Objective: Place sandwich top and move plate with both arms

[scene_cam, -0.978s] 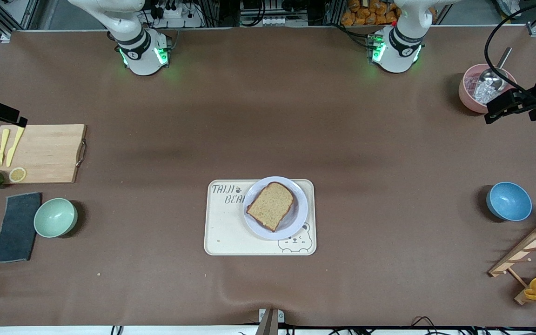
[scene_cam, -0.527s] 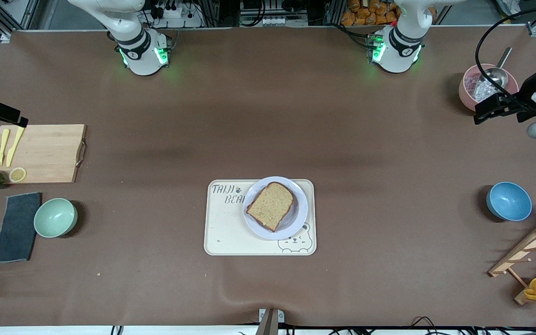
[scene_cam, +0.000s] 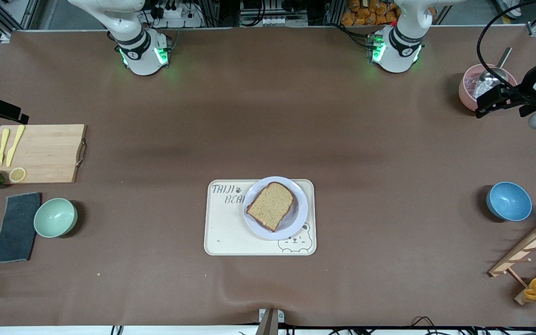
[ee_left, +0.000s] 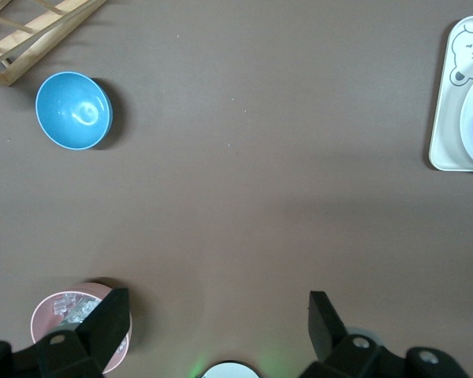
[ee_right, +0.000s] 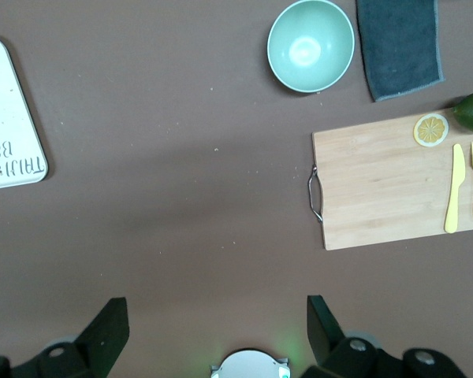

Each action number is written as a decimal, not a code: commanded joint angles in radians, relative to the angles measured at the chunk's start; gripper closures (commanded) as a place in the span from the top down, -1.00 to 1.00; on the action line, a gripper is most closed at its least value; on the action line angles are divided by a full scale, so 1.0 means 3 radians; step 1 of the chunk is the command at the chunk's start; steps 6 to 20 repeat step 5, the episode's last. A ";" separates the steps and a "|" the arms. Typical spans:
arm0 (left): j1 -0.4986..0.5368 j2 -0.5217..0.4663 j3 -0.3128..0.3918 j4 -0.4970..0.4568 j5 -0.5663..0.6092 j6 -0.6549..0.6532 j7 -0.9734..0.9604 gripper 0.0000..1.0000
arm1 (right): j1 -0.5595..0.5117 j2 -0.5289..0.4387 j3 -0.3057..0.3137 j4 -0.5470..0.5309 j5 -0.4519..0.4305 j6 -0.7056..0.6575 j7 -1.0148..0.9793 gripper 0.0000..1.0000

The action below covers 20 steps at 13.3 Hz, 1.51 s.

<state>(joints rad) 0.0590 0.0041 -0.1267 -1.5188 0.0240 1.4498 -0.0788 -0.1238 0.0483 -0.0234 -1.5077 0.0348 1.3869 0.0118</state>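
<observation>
A brown table (scene_cam: 268,116) is seen. The bread (scene_cam: 271,205) lies on the plate (scene_cam: 296,218), on a tray (scene_cam: 226,232) mid-table. The left gripper (ee_left: 217,315) and right gripper (ee_right: 213,315) are held wide apart, empty, over the table's two ends.

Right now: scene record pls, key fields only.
sandwich top: lying flat on the plate
plate: on the cream tray, toward the tray's left-arm end
left gripper: open, empty, up beside the pink bowl
right gripper: open, empty, up by the cutting board
contact with plate: none
</observation>
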 commanded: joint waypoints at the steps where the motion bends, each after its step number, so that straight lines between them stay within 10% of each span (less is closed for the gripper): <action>1: -0.0018 -0.0065 0.0034 -0.0071 0.0007 0.0010 0.0053 1.00 | 0.0019 -0.0023 0.0017 0.0020 -0.0121 -0.0062 0.0037 1.00; 20: -0.0018 -0.0090 0.0013 -0.0066 0.0002 0.0005 0.0053 1.00 | 0.0070 -0.0023 0.0027 0.0030 -0.0136 -0.0052 0.0037 1.00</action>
